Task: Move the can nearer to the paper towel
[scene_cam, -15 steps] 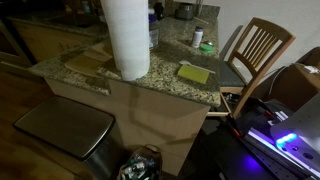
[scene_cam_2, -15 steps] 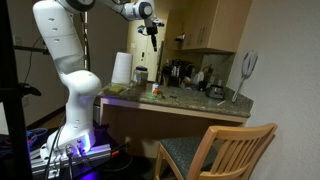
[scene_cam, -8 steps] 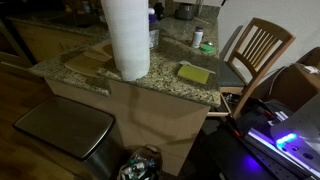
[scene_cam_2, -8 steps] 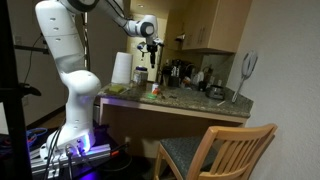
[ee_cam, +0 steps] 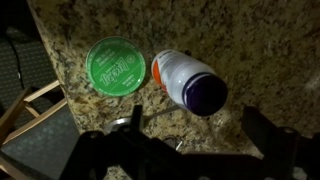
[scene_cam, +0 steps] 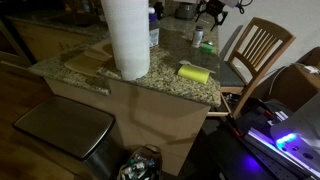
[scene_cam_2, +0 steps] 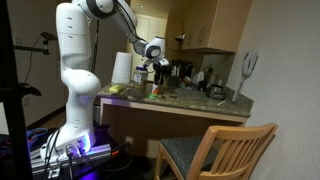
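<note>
The can, pale-bodied with an orange patch on its side and a dark top closing it, shows right of centre in the wrist view; what it holds cannot be seen. In an exterior view the can stands upright near the far right end of the granite bench. Just to its left in the wrist view, apart from it, sits one green round tub with its lid on, contents hidden. The end effector hovers above the pair at the bottom of that frame, its dark fingers spread wide with nothing between them; it also shows at the upper right of an exterior view. One yellow sponge lies in front of the can. The single paper towel stands upright at upper centre, well apart from the can, with one blue-capped bottle partly hidden behind it. One wooden chair stands at the bench's right end.
</note>
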Robot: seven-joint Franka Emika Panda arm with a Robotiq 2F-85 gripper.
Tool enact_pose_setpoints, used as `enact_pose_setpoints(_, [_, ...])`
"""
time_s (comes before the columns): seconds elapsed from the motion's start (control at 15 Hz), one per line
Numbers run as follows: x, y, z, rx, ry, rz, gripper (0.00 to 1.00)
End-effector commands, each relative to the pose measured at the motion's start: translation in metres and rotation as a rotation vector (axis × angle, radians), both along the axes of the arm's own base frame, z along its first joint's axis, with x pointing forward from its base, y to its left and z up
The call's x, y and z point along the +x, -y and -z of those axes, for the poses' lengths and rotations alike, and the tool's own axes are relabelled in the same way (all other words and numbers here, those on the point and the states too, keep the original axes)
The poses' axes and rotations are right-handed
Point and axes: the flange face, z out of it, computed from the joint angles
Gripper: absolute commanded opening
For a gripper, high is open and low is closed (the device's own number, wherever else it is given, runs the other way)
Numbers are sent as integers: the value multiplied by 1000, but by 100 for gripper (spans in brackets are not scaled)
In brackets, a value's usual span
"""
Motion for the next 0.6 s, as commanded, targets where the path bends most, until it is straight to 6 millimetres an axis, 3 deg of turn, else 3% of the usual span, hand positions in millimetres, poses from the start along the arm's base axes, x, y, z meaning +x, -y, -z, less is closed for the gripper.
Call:
enact_pose_setpoints(0.0, [0,-2,0,-1,-11,-4,100])
enact_pose_setpoints(0.4, [7,-10,47,21,-37,12,100])
enact_pose_setpoints(0.53, [12,-10,53,33,-6,21,100])
